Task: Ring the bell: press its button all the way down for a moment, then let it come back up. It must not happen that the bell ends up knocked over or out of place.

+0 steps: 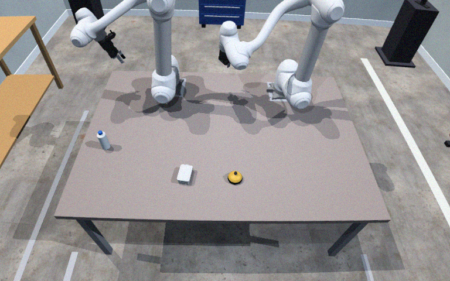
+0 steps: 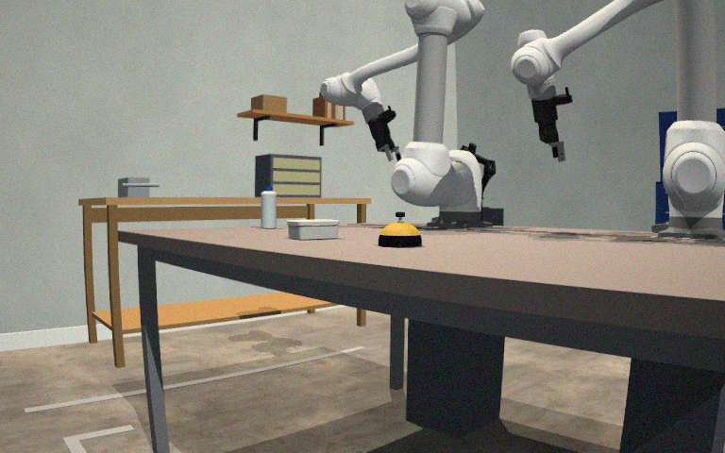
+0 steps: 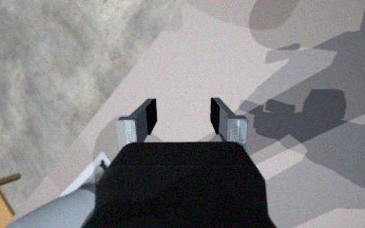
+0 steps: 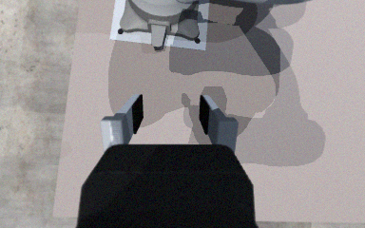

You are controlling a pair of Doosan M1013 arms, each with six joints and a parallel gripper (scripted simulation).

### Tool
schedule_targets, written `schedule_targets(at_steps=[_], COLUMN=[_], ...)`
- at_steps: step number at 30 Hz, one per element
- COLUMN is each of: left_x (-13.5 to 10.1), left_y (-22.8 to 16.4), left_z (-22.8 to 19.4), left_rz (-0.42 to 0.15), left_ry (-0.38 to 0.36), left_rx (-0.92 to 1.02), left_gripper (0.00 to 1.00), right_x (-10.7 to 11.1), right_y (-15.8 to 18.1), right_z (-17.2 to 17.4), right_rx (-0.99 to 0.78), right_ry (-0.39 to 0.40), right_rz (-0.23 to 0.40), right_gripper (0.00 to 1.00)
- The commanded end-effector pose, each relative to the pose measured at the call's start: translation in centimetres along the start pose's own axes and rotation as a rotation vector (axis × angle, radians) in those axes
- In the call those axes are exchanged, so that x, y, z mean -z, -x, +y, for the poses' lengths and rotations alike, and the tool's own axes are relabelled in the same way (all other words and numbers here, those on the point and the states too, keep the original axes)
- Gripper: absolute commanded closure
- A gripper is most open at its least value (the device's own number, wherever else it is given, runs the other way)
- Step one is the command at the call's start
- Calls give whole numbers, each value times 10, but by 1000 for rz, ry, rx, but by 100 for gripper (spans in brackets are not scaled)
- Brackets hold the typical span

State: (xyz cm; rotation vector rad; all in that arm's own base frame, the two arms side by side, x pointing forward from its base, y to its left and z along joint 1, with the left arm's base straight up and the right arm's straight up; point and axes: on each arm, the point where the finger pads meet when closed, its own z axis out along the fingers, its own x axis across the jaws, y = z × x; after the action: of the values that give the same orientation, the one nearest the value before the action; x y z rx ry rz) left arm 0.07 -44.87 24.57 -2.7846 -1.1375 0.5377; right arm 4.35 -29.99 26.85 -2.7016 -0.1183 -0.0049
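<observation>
The black, grey-fingered right tool (image 1: 120, 56) (image 2: 394, 154) (image 4: 171, 114) hangs wide open, empty; the matching left tool (image 1: 228, 65) (image 2: 558, 151) (image 3: 183, 109) likewise. From above, the yellow domed bell (image 1: 234, 177) (image 2: 399, 235) stands upright on the brownish rectangular surface (image 1: 272, 201) (image 2: 551, 269), white lidded box (image 1: 184, 173) (image 2: 312, 229) at its nine o'clock.
</observation>
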Motion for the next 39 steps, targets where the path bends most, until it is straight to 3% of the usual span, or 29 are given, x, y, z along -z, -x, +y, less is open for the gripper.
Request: schedule_targets(at_steps=[1,4,12,14,15,29,31,32,39], left_x=[1,5,38,38,49,98,98,108,128], left_y=[0,-1,-27,-27,-40,-134,-134,-158,-219], left_z=[0,14,116,116,147,288,288,314,366], left_rz=[0,2,22,22,29,68,68,77,97], left_ry=[1,9,70,70,88,167,167,181,211], left_rx=[0,12,105,105,135,282,282,312,380], left_gripper=[0,0,0,0,0,0,0,0,0], right_x=[1,1,1,1,1,1,1,1,1], right_y=[0,0,0,0,0,0,0,0,0], right_z=[0,0,0,0,0,0,0,0,0], right_rx=[0,0,0,0,0,0,0,0,0], right_ry=[1,1,1,1,1,1,1,1,1], right_rz=[0,0,0,0,0,0,0,0,0], right_gripper=[0,0,0,0,0,0,0,0,0])
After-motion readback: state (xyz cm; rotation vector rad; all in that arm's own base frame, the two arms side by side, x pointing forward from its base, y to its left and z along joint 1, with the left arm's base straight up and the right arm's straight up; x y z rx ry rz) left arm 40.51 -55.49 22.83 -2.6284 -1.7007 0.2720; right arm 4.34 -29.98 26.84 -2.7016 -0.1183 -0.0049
